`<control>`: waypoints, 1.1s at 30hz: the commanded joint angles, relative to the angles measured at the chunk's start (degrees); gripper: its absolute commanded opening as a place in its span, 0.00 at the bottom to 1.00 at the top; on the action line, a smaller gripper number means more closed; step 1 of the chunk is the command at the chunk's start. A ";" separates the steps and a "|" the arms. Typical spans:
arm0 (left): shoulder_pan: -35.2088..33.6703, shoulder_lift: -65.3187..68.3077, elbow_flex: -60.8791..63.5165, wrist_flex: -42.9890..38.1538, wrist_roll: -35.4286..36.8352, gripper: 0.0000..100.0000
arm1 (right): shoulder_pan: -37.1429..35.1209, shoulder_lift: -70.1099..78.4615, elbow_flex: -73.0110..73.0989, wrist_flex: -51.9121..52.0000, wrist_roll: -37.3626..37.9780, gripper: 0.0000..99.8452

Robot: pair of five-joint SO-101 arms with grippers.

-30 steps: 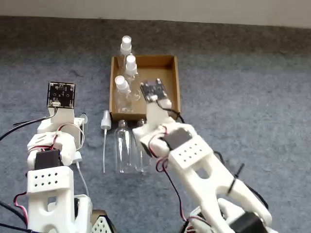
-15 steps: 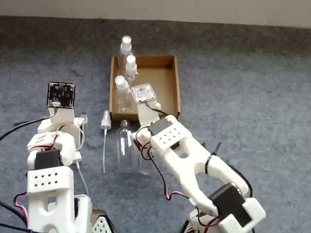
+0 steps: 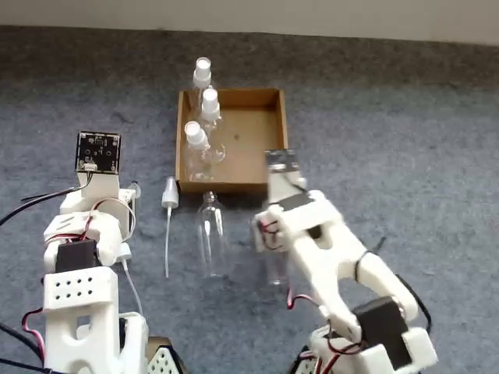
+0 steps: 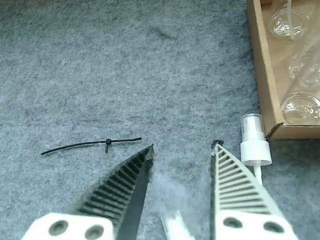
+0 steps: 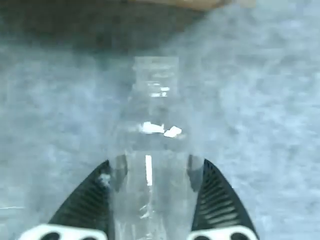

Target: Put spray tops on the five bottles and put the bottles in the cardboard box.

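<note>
Right claw (image 5: 156, 167) clamps clear plastic bottle (image 5: 155, 110), threaded neck open.

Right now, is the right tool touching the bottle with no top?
Touching. In the right wrist view, the fingers of the right tool press against both sides of the uncapped bottle, with no gap.

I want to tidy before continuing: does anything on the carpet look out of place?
A black cable tie lies loose on the carpet near the left gripper, apart from the spray top; it is no part of the task. Nothing looks spilled or damaged.
</note>
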 commanded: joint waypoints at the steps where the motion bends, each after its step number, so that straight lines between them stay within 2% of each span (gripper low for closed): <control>1: 1.01 0.13 -0.13 -1.14 0.53 0.18 | 13.49 -7.87 2.59 -0.04 13.45 0.01; 4: 1.01 0.13 -0.13 -1.14 0.53 0.18 | 22.29 -11.30 3.74 -1.01 24.88 0.01; 7: 1.01 0.13 -0.13 -1.14 0.53 0.18 | 28.88 -10.77 3.56 -5.58 26.64 0.01; 10: 1.01 0.13 0.75 -1.67 0.53 0.18 | 31.78 -6.11 0.66 -7.08 26.81 0.01; 13: 1.01 0.13 1.63 -3.43 0.53 0.18 | 33.10 -1.19 -2.95 -6.73 28.40 0.03; 19: 1.01 0.13 1.80 -3.52 0.53 0.18 | 33.54 2.42 -8.31 -0.22 31.21 0.20; 24: 1.01 0.13 1.89 -3.52 0.53 0.18 | 33.45 2.68 -14.02 4.26 29.80 0.21; 33: 1.01 0.13 1.89 -3.52 0.53 0.18 | 33.54 2.86 -16.84 4.35 29.63 0.21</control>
